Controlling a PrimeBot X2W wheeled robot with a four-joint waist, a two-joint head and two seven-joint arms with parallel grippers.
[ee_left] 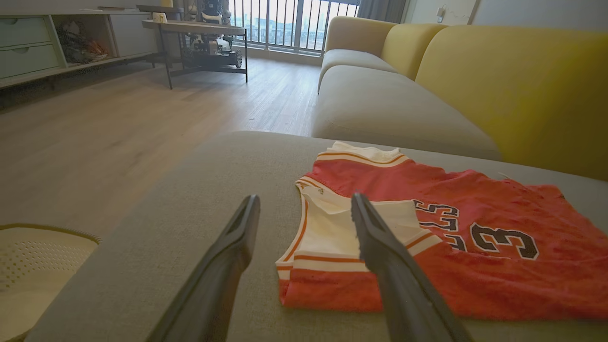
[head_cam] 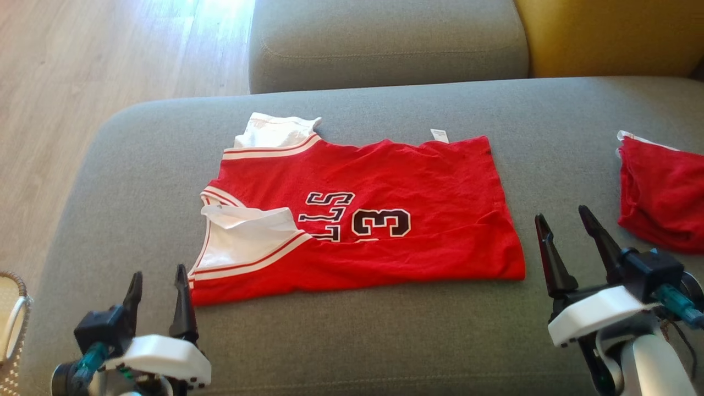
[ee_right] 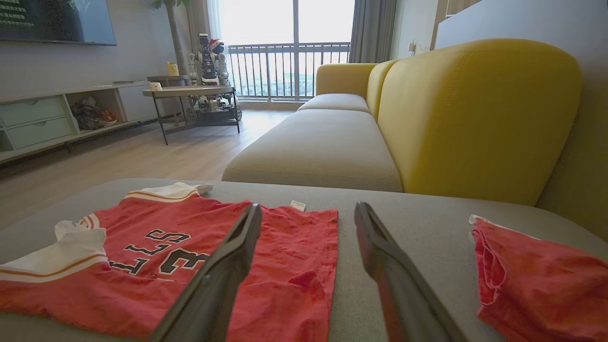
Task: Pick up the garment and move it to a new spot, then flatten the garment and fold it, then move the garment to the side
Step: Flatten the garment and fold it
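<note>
The head camera looks down from close above on the grey seat cushion point(head_cam: 110, 181) and the red jersey point(head_cam: 412, 181). Each wrist camera sits low, just over that cushion, facing along the sofa toward the balcony railing point(ee_left: 285, 23). The left looks past the jersey's armhole end, the right past its hem. Head and right wrist views share a second red garment point(head_cam: 660, 192), possibly shorts.
</note>
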